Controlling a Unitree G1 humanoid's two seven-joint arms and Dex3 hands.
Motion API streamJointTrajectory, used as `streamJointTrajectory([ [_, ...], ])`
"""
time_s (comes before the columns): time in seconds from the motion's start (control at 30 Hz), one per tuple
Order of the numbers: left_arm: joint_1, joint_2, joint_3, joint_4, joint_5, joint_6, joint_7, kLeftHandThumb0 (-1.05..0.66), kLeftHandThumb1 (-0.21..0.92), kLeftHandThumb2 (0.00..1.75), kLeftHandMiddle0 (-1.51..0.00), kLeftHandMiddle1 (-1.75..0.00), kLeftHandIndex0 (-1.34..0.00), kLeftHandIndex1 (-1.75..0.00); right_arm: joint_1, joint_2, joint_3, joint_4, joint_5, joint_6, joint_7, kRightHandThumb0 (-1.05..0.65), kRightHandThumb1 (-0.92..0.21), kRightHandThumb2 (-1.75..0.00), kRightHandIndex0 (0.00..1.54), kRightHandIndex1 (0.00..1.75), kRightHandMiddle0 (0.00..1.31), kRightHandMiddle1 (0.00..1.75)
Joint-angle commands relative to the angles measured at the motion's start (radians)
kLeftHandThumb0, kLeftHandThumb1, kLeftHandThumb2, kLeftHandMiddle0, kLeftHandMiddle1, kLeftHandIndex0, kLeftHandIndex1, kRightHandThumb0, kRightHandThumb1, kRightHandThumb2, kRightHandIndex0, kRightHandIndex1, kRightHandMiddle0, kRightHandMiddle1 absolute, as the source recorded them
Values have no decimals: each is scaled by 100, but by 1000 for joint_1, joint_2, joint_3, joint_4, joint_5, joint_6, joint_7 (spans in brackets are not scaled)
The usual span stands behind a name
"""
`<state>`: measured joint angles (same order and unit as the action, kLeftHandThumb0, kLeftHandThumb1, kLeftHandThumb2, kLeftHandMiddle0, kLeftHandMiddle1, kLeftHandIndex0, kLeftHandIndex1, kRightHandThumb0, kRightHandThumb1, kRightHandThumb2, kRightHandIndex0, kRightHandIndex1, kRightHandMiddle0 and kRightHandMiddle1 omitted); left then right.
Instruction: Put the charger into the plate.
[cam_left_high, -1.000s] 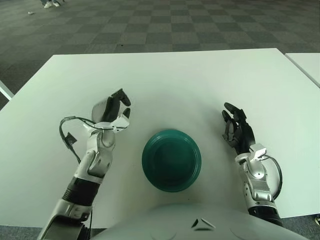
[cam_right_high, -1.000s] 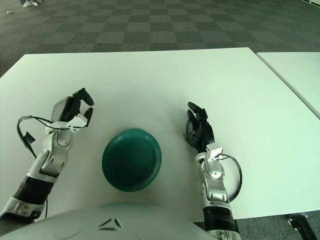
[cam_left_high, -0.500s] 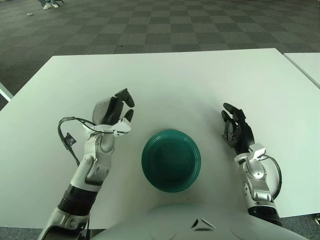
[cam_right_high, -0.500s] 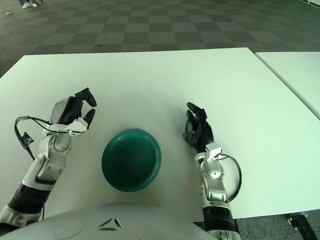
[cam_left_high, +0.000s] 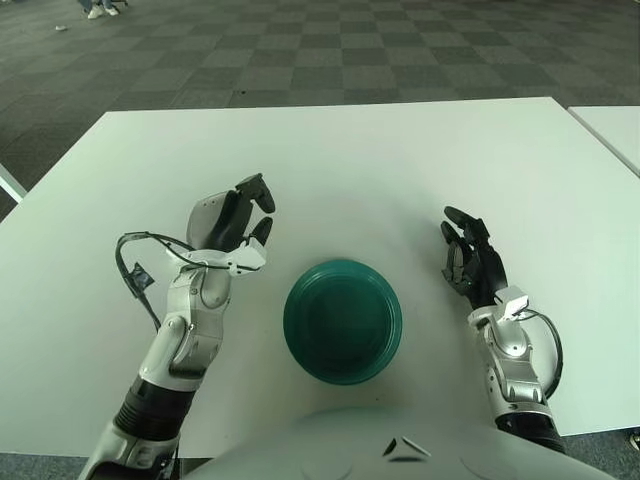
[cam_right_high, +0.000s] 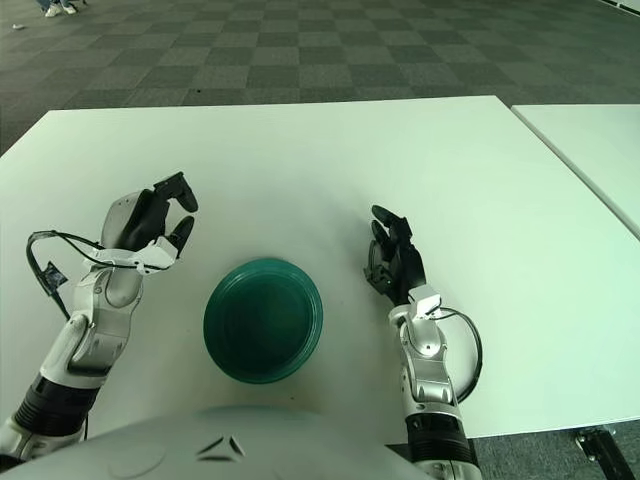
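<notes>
Green plate (cam_left_high: 343, 320) sitting on the white table (cam_left_high: 330, 170), near its front edge, between the two hands, with nothing visible inside it. Left hand (cam_left_high: 228, 222) raised just left of the plate, fingers (cam_left_high: 254, 190) curled over the palm, though impossible to tell if a charger sits inside. Right hand (cam_left_high: 472, 262) low over the table right of the plate, fingers loosely spread, holding nothing.

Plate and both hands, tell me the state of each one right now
Plate: upright on the white table, nothing in it.
Left hand: raised to the left of the plate, fingers curled, holding nothing visible.
Right hand: low over the table to the right of the plate, fingers relaxed, holding nothing.
Charger: not in view.
</notes>
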<state>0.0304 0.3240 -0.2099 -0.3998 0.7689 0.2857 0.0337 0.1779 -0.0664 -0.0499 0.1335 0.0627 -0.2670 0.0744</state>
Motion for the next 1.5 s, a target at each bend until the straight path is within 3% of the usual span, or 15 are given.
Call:
streamJointTrajectory([
  [0.0,-3,-7,-20,-37,28,3,-36,-48,28,136,-119,-175,-64,-175,57,7,18,72,-7,75,13,-85,-92,-84,26,1,0,64],
  [0.17,4,-36,-102,-144,89,24,-132,-48,28,136,-119,-175,-64,-175,70,9,25,52,-14,71,10,-84,-92,-86,25,1,0,64],
  [0.53,-20,-55,-152,-239,90,6,-294,-49,26,138,-122,-175,-65,-175,66,10,33,63,-21,82,1,-85,-92,-88,25,1,0,65],
  [0.7,-75,-85,-202,-236,96,4,-363,-49,26,138,-122,-175,-65,-175,69,7,37,66,-28,72,3,-84,-92,-87,25,1,0,63],
  [1.07,-107,-120,-285,-260,100,-43,-434,-48,29,135,-114,-175,-63,-175,83,16,41,69,-14,50,11,-82,-92,-82,27,1,0,63],
  [1.47,-91,-119,-341,-265,108,-110,-467,-46,33,130,-107,-175,-60,-175,92,6,49,82,23,-42,93,-80,-92,-79,17,0,0,51],
])
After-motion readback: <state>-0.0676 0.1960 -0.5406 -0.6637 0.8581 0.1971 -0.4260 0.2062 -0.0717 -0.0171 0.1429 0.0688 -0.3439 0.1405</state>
